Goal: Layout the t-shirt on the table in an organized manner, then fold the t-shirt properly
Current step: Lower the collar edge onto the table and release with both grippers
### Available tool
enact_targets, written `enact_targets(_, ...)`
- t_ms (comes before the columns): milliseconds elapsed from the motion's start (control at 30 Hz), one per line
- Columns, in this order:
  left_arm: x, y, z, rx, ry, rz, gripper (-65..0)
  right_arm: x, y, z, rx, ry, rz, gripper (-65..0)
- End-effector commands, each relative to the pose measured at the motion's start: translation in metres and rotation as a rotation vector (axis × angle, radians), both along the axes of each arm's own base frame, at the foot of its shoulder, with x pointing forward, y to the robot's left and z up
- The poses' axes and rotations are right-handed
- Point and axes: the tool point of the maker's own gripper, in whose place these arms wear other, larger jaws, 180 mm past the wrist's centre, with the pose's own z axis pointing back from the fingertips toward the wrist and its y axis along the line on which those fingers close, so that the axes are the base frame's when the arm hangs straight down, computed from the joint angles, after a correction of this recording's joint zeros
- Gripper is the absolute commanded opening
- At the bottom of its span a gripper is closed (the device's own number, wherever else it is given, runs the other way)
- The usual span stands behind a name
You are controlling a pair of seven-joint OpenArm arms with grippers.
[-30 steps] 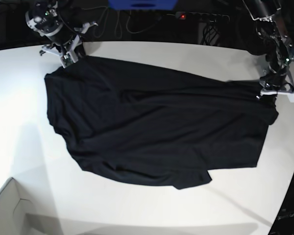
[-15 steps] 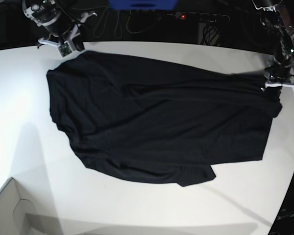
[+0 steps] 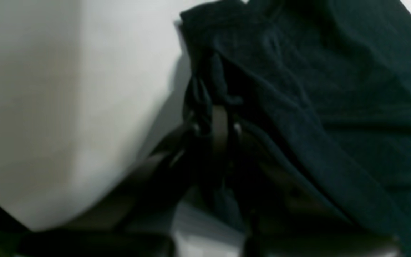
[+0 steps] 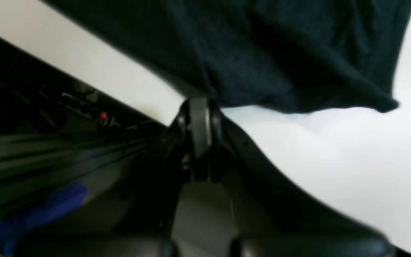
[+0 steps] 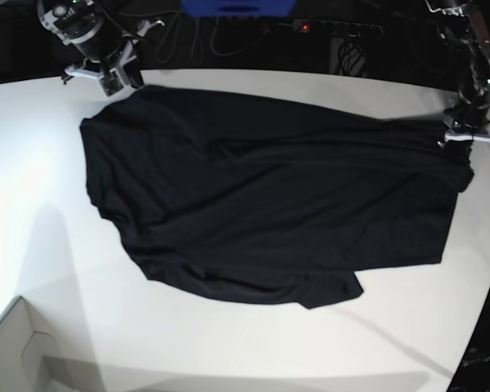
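From my remote seat, starting at the left of the base view, I saw the right gripper (image 5: 118,79) at the far rim of the counter (image 5: 57,237), its jaws pressed together on a corner of the t-shirt (image 5: 261,192). In the right wrist view that gripper (image 4: 199,107) pinched the cloth's edge just ahead of its tips, with the fabric (image 4: 262,46) spreading away beyond it and bare white counter (image 4: 351,153) to its side. From that gripper the black t-shirt lay stretched across the counter, wrinkled, its near hem bunched in loose folds. At the far end the left gripper (image 5: 465,131) was clamped on the opposite corner. The left wrist view showed it (image 3: 219,107) closed on a gathered fold, the cloth (image 3: 334,89) draping off to one side, white counter (image 3: 66,107) on the other.
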Motion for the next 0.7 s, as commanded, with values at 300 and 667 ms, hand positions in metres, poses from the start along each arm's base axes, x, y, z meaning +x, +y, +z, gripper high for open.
enact_targets(300,-0.009,0.019,0.028,0.022,-0.017,0.029,-54.2,0.034,-0.003,0.024,-0.010,-0.116,0.014,-65.0)
enact_targets(667,-0.020,0.030,0.038,0.000,0.002,0.070,-54.1,0.059,-0.005,0.037,-0.024,-0.185,0.032,-65.0)
